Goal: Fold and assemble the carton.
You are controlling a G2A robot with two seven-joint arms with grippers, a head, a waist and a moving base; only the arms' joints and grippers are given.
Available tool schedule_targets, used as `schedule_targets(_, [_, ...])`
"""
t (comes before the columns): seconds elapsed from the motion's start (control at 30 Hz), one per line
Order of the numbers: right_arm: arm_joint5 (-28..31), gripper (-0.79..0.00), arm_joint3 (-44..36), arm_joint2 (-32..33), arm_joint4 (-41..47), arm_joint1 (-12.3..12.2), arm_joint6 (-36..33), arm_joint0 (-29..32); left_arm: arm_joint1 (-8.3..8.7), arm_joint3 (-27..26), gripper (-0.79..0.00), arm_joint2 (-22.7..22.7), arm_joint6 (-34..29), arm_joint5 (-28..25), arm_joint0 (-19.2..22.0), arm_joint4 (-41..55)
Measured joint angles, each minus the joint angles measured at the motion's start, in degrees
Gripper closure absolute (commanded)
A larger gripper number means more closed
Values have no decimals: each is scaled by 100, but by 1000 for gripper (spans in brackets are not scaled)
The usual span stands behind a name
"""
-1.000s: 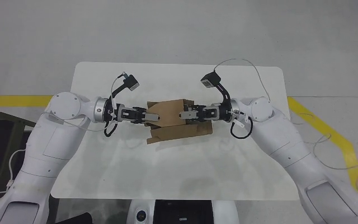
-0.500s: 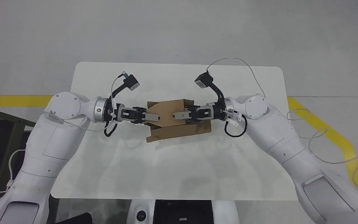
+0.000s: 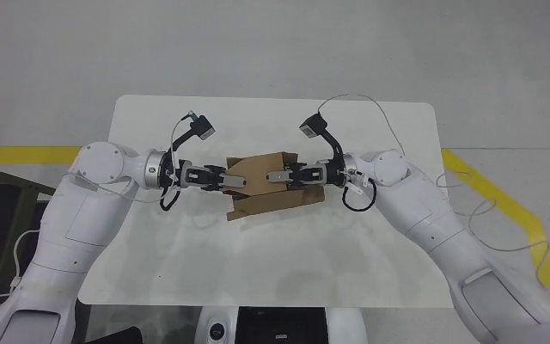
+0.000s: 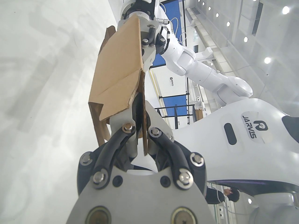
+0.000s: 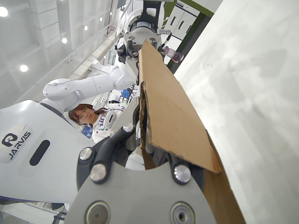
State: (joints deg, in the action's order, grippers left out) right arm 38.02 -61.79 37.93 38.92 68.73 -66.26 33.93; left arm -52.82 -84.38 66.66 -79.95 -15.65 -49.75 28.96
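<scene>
The left gripper point(image 3: 234, 180) was shut narrow on a flap at the picture-left end of the brown corrugated-cardboard carton point(image 3: 273, 191). In its own wrist view the left gripper point(image 4: 138, 120) had a thin panel edge of the carton point(image 4: 116, 71) pinched between its white fingers point(image 4: 118, 120).

The carton sat at the centre of the top view, half-opened and not yet squared, with loose flaps hanging toward the lower left of its body. Its long axis ran straight across the frame from left to right. Whether its lower edge touched the table or hung just above it could not be told.

At the opposite, picture-right end, the right gripper point(image 3: 275, 176) was likewise closed on the upper wall. In the right wrist view the right gripper point(image 5: 143, 132) clamped an edge of the carton point(image 5: 170, 117), and the left gripper point(image 5: 138, 54) faced it from the far end.

So the two pincers met nose to nose along the carton's long axis, the left one nearer its own end than the right. Any squaring or folding would probably depend on how they pushed or twisted against each other along that line.

The left arm point(image 3: 112, 168) came up from the lower left of the frame, and the right arm point(image 3: 395, 172) came up from the lower right. Both had their wrists stretched inward over the rounded white table point(image 3: 172, 249).
</scene>
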Motion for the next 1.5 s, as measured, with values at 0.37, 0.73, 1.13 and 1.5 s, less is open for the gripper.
schedule_targets(0.37, [15, 0, 191, 105, -135, 54, 44, 64, -9, -33, -785, 138, -43, 117, -80, 707])
schedule_targets(0.73, [-52, 0, 112, 255, -385, 119, 365, 209, -71, -43, -785, 105, -274, 402, -72, 1565])
schedule_targets(1.13, [-217, 0, -212, 346, -701, 172, 485, 369, -154, -33, -785, -126, -106, 324, 112, 1239])
schedule_targets(1.5, [-303, 0, -364, 504, -817, 187, 419, 482, -147, -343, -785, -133, 72, 11, 98, 468])
